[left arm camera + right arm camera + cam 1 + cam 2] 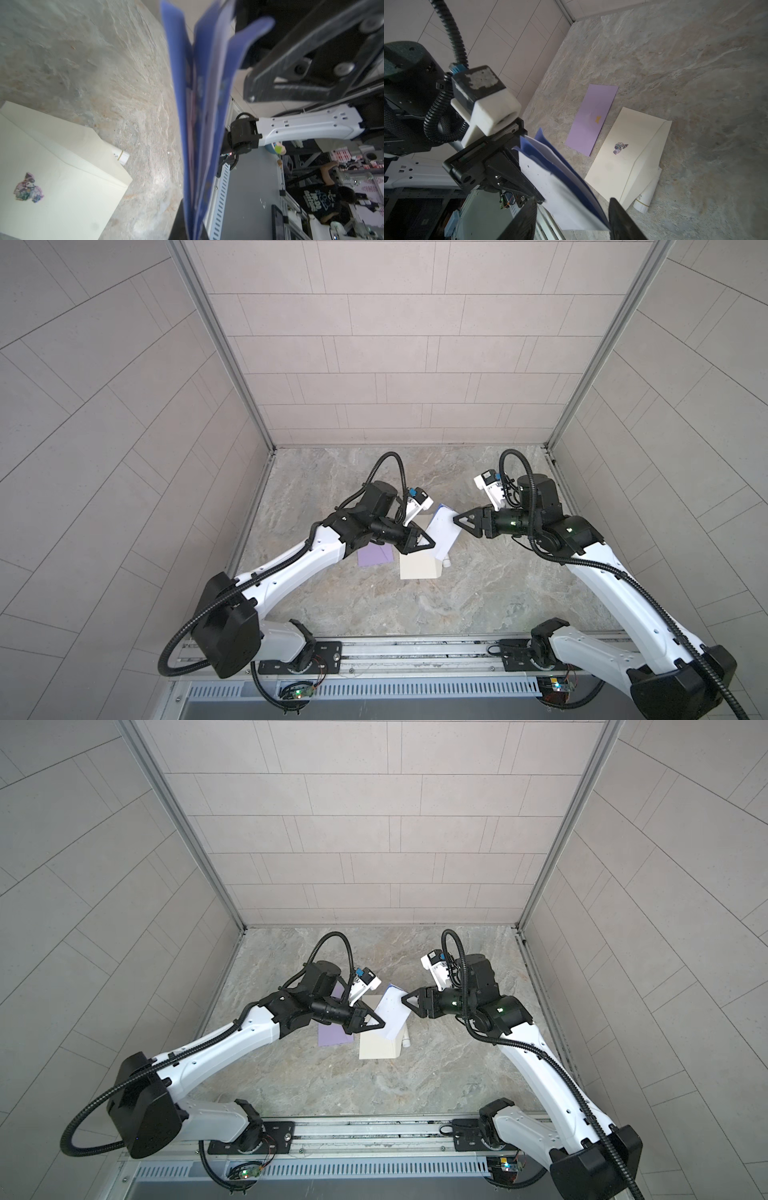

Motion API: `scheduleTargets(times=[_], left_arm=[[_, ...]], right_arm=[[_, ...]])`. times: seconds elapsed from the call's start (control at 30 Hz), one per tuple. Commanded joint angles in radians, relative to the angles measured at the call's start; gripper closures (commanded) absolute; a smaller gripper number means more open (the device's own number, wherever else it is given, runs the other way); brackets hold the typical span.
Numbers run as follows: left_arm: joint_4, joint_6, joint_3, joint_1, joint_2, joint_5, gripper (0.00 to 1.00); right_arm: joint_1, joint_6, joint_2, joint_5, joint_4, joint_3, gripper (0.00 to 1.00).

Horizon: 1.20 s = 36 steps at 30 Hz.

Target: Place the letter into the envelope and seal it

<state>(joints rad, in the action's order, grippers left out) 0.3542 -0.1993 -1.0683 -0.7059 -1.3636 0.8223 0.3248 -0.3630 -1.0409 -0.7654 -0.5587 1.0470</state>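
The left gripper (432, 545) is pressed shut on the lower left edge of the folded letter (444, 526), just right of centre in both top views. The right gripper (455, 518) is spread about the upper end. The letter's long axis runs roughly top to bottom. It is thin paper, white outside and blue within. A flat cream envelope (417, 568) lies below it.

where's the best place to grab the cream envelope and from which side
Take the flap, coming in from the side of the right gripper. The envelope lies flat on the table, but that edge sits over a white tube, so it looks propped up enough to pinch.
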Motion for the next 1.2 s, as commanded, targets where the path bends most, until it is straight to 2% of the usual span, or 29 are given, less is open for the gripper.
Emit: scheduleTargets(times=[0.0, 0.17, 0.4, 0.57, 0.77, 0.87, 0.93, 1.07, 1.1, 1.13, 1.17], left_arm=[[0.269, 0.207, -0.042, -0.014, -0.003, 0.008, 1.0], [0.383, 0.32, -0.073, -0.044, 0.011, 0.036, 1.0], [0.411, 0.357, -0.09, -0.086, 0.015, 0.052, 1.0], [0.413, 0.365, -0.11, -0.105, 0.01, 0.055, 1.0], [0.433, 0.377, -0.138, -0.108, 0.01, 0.051, 1.0], [0.442, 0.385, -0.145, -0.108, 0.005, 0.043, 1.0], [0.439, 0.385, -0.15, -0.109, 0.0, 0.037, 1.0], [0.427, 0.381, -0.159, -0.109, -0.014, 0.034, 1.0], [0.412, 0.373, -0.159, -0.109, -0.016, 0.028, 1.0], [0.397, 0.364, -0.159, -0.107, -0.016, 0.023, 0.99], [0.382, 0.351, -0.159, -0.103, -0.015, 0.014, 0.88]], right_arm=[[0.001, 0.142, 0.002, -0.082, -0.115, 0.028, 0.42], [0.002, 0.197, 0.004, -0.265, -0.117, 0.007, 0.42], [0.037, 0.221, -0.009, -0.328, -0.125, 0.0, 0.42], [0.09, 0.251, -0.039, -0.311, -0.15, 0.002, 0.42], [0.113, 0.264, -0.057, -0.321, -0.158, -0.001, 0.42], [0.119, 0.276, -0.061, -0.364, -0.163, -0.005, 0.44], [0.126, 0.281, -0.064, -0.39, -0.167, -0.007, 0.5], [0.135, 0.277, -0.064, -0.385, -0.173, -0.009, 0.91], [0.135, 0.269, -0.062, -0.371, -0.17, -0.009, 0.98], [0.135, 0.26, -0.06, -0.347, -0.162, -0.009, 1.0], [0.135, 0.241, -0.057, -0.309, -0.148, -0.012, 1.0]])
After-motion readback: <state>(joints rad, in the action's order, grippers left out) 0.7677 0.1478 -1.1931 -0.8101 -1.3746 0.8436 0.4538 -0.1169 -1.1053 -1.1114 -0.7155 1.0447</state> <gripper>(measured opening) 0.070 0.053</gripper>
